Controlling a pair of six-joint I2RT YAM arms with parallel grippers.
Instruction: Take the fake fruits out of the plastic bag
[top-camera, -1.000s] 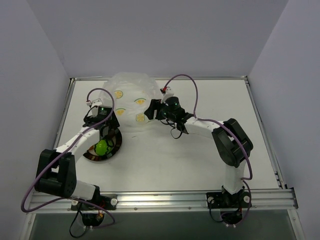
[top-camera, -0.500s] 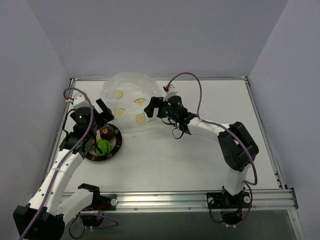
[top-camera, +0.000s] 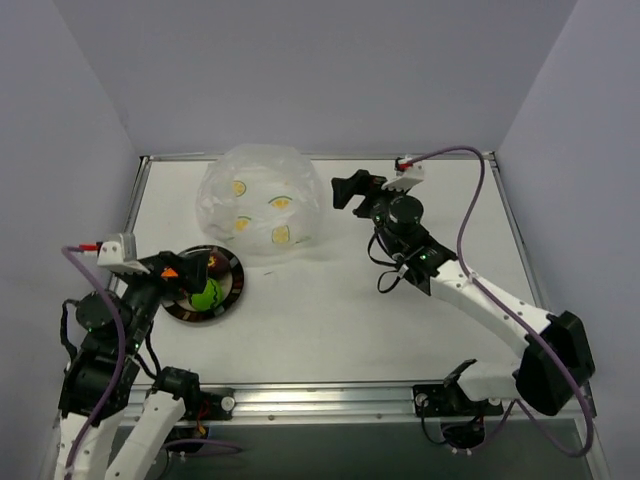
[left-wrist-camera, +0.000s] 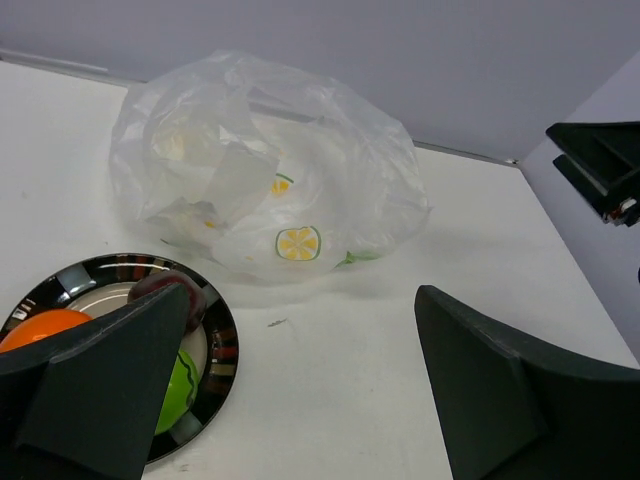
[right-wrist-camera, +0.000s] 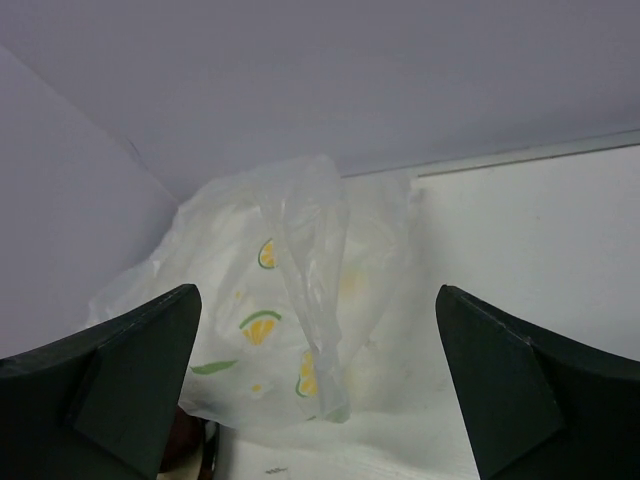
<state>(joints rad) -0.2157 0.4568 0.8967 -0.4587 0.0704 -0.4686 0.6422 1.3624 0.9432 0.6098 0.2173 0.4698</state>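
Note:
The plastic bag (top-camera: 260, 205) with lemon-slice prints lies crumpled at the back of the table; it also shows in the left wrist view (left-wrist-camera: 270, 170) and the right wrist view (right-wrist-camera: 300, 330). The dark-rimmed plate (top-camera: 236, 284) in front of it holds the green fruit (top-camera: 207, 293), the brown fruit (top-camera: 215, 265) and the orange fruit (left-wrist-camera: 40, 325). My left gripper (top-camera: 185, 280) is open and empty, raised over the plate's near left side. My right gripper (top-camera: 347, 190) is open and empty, raised to the right of the bag and apart from it.
A metal rail (top-camera: 330, 395) runs along the table's near edge, and grey walls close in the left, back and right sides. The right gripper's fingers show at the right edge of the left wrist view (left-wrist-camera: 600, 170).
The left arm has risen over the plate, uncovering more of the brown fruit. The right gripper has let go of the bag and pulled away to the right.

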